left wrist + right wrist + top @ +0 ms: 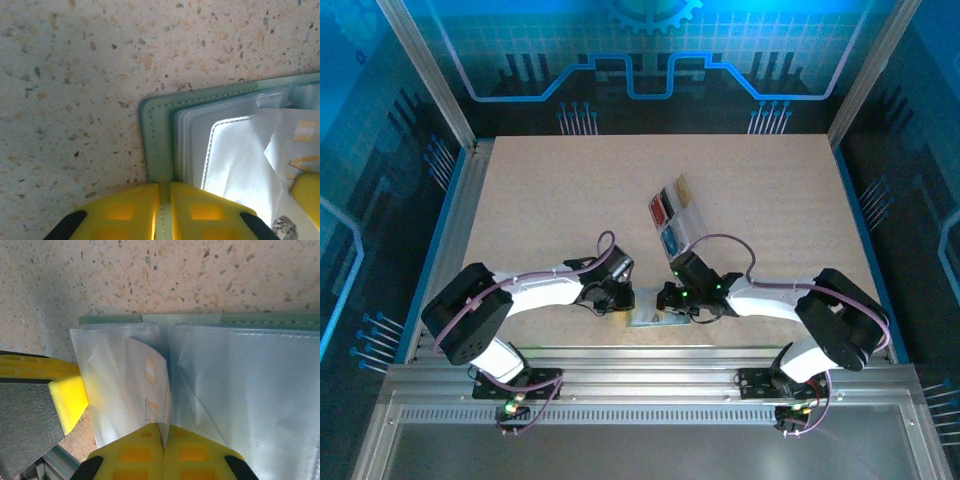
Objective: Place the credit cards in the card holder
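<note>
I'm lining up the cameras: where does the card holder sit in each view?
Top external: card holder, low centre.
Left wrist: its green corner, centre to right.
Right wrist: across the middle, green edge uppermost.
Shared by wrist views: pale gold-marked card.

— Where's the card holder (648, 321)?
— On the tabletop (550, 200), by its near edge. Left pincer (623, 300) at its nine o'clock, right pincer (682, 300) at three, a credit card (150, 380) in its sleeve.
— The tray (692, 232)?
— Behind, at one o'clock, with cards (665, 208) in it.

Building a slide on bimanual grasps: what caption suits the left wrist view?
Left tool pinches the card holder by its stitched green edge on the table, clear sleeves open.
</note>
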Tool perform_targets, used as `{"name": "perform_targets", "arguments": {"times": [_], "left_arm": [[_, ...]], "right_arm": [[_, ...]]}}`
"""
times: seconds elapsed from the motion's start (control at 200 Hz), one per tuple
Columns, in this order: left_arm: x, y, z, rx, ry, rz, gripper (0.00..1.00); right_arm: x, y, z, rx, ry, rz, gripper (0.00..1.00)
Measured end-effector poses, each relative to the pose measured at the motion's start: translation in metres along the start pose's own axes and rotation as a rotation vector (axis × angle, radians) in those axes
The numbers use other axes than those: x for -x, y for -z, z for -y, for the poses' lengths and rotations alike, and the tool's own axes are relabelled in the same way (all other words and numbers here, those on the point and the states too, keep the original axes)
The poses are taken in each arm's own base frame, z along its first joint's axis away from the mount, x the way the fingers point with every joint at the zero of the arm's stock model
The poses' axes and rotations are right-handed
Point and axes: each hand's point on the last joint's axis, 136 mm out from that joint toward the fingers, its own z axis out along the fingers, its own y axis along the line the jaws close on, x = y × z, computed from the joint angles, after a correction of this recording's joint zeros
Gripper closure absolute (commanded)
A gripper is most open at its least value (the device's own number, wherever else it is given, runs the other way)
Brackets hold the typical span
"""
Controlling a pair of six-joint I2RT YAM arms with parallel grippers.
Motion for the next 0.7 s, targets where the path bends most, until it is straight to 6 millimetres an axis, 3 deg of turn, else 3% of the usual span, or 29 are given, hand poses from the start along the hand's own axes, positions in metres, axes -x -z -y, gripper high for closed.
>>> {"name": "perform_targets", "arguments": {"times": [0.365, 0.555, 0.7], "left_arm": [[0.0, 0.0, 0.0, -0.008, 0.016, 0.007, 0.85], [0.0, 0.001, 0.0, -0.011, 0.016, 0.01, 0.85], [0.0, 0.001, 0.0, -0.012, 0.016, 0.011, 0.84]], "right_arm": [[0.006, -0.011, -0.014, -0.001, 0.076, -0.04, 1.0], [0.007, -0.009, -0.017, -0.012, 0.114, -0.046, 0.87], [0.002, -0.005, -0.006, -0.071, 0.132, -0.055, 0.81]]}}
